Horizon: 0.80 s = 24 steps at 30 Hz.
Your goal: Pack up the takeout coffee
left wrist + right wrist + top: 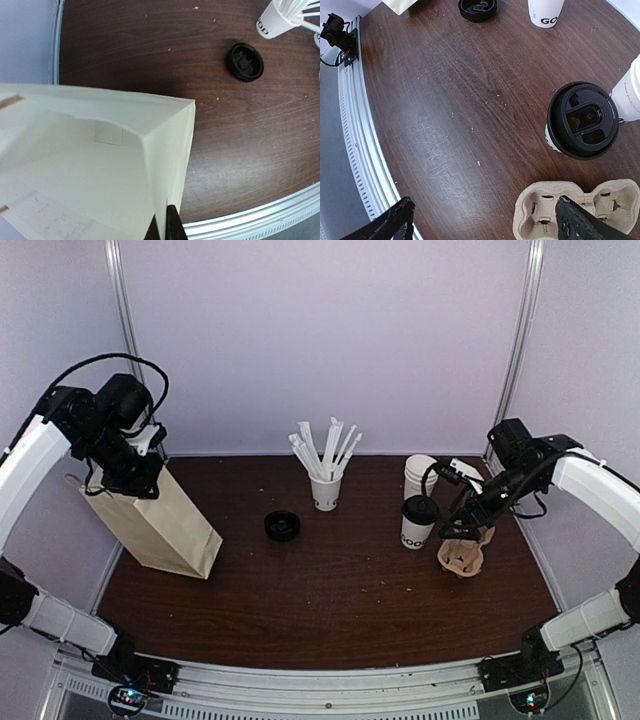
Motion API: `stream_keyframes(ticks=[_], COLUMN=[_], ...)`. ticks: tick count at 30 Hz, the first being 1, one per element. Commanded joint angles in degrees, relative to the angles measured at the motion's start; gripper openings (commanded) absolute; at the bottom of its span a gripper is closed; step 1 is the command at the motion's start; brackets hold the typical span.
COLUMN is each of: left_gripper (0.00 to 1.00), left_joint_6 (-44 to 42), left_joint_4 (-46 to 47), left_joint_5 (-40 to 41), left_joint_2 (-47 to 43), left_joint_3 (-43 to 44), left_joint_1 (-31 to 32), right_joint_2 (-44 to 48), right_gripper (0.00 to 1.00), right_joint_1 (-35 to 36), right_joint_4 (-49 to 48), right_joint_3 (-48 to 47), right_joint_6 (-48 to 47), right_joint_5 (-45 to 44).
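**Pinching the bag rim at 9 o'clock while the coffee waits at 3 o'clock**

Top view. Your left gripper [138, 478] is clamped on the upper rim of the paper bag [165, 525], which stands tilted at 9 o'clock on the table [330, 610]. The takeout coffee [418, 522] stands upright at 3 o'clock with its lid on. The stack of cups [420, 472] is just beside it at its 12 o'clock, and the cup carrier [465, 558] lies near its 4 o'clock. Your right gripper [468, 528] hangs over the carrier with its jaws spread wide, holding nothing.

Handling (judgement). Expect a thin paper wall that dents under a hard squeeze and a press-fit lid that can pop if you pinch near it. You cannot tell how full the cup is, so treat it as top-heavy. Take it across the mid-wall, below the lid's rim, and keep it vertical.

Right wrist view. Only here do you look straight down on the coffee [582, 120]. The black lid appears seated all round, and the cup lies outside the spread jaws, toward 1 o'clock. The carrier [575, 210] sits just beside it at 6 o'clock.

Left wrist view. Only here is the pinch itself legible, with the fingertips [172, 225] closed on one folded edge of the bag [100, 165]. You cannot tell whether the mouth gapes wide enough for the cup. A loose black lid [245, 61] lies apart at 1 o'clock.
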<state>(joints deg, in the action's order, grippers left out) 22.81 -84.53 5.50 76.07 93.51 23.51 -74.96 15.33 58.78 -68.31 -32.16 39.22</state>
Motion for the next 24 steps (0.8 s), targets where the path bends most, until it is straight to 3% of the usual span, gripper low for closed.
stream_keyframes(ticks=[1,7,12,18,24], left_gripper=[0.00,0.00,0.00,0.00,0.02], left_joint_6=[10.1,18.5,23.4,26.2,23.8], left_joint_4=[6.6,7.4,9.6,13.5,16.2], left_joint_5=[-8.1,0.0,2.6,-0.1,-3.6], left_joint_2=[-2.7,7.2,16.8,26.2,34.6], left_joint_3=[1.5,10.9,16.9,23.5,32.0], left_joint_1=[5.3,22.1,31.2,36.8,37.5], right_joint_2=[1.2,-0.5,-1.1,-0.8,-0.4], right_gripper=[0.98,0.97,0.97,0.97,0.98], right_joint_1=[-0.5,-0.5,-0.5,-0.5,-0.6], right_joint_4=[-0.8,0.4,2.2,5.0,5.5], right_joint_3=[-2.4,-4.5,-5.6,-6.3,-4.5], right_joint_6=[0.9,0.9,-0.1,-2.1,-3.6], right_joint_5=[0.8,2.1,2.5,3.5,3.5])
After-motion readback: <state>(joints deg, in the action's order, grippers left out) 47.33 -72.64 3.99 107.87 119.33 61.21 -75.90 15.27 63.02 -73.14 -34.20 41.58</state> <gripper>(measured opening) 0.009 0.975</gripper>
